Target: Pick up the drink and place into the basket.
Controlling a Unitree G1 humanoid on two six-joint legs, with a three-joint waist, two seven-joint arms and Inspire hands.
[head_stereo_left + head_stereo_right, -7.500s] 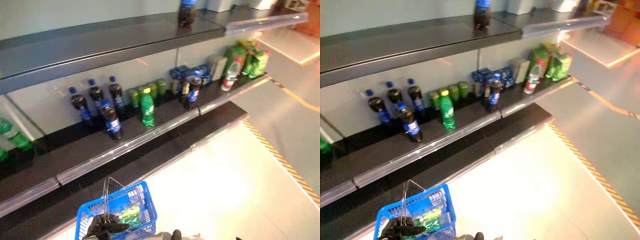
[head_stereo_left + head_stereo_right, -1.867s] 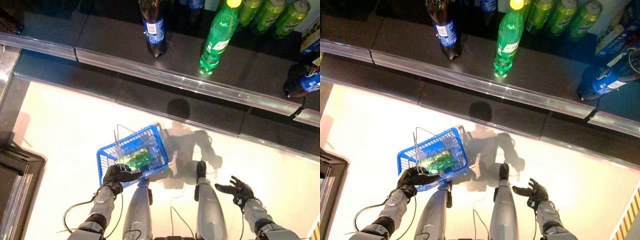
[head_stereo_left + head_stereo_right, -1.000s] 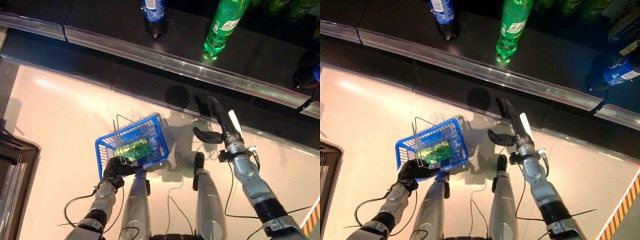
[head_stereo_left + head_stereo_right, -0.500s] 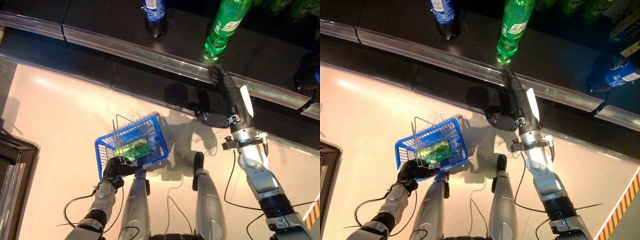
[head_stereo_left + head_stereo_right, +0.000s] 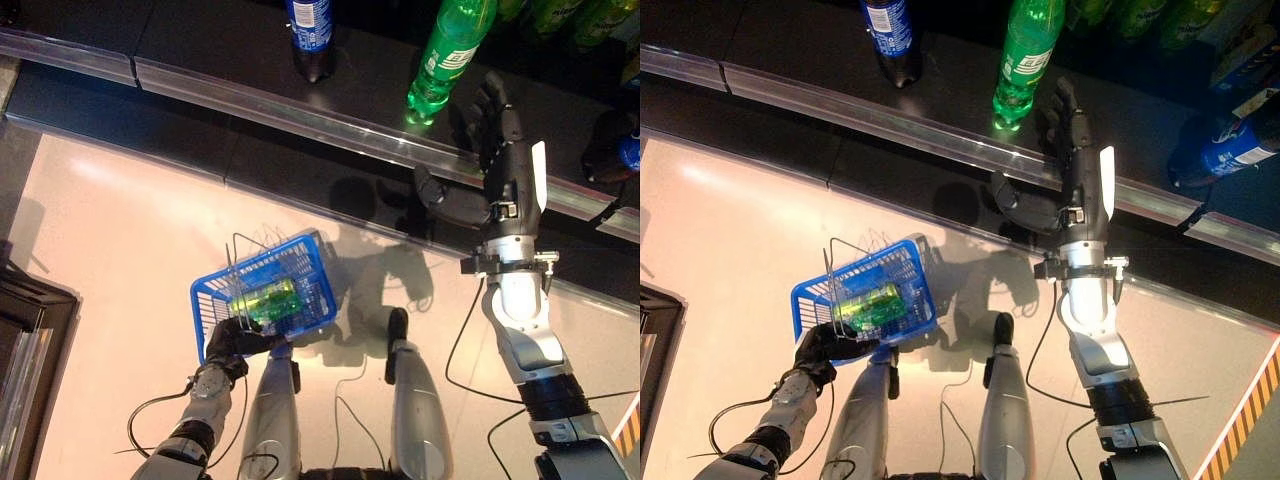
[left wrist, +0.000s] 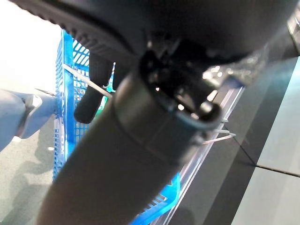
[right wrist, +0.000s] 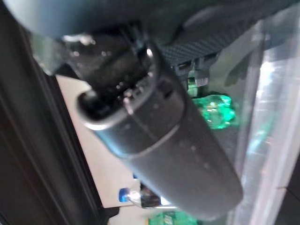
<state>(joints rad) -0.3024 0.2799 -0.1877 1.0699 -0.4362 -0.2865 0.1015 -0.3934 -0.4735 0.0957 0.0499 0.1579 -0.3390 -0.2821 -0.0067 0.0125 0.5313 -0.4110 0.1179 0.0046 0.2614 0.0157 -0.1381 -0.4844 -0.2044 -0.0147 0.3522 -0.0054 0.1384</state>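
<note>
My right hand (image 5: pixel 497 165) has risen past the shelf (image 5: pixel 250 95) lip, fingers spread, empty | left hand (image 5: pixel 232 338) clenched on blue wire-handled basket (image 5: pixel 305 262) | green plastic bottle (image 5: pixel 446 55): likely heavy, slick; grip mid-body.

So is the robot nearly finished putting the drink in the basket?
Not yet. The left hand holds the blue basket, which already has one green bottle inside. The right hand is open beside the green bottle on the shelf, not gripping it. Grabbing and dropping it in remain.

green bottle (image 5: pixel 447 52) cap: cut off | cola bottle (image 5: pixel 309 28) top: cut off
</note>
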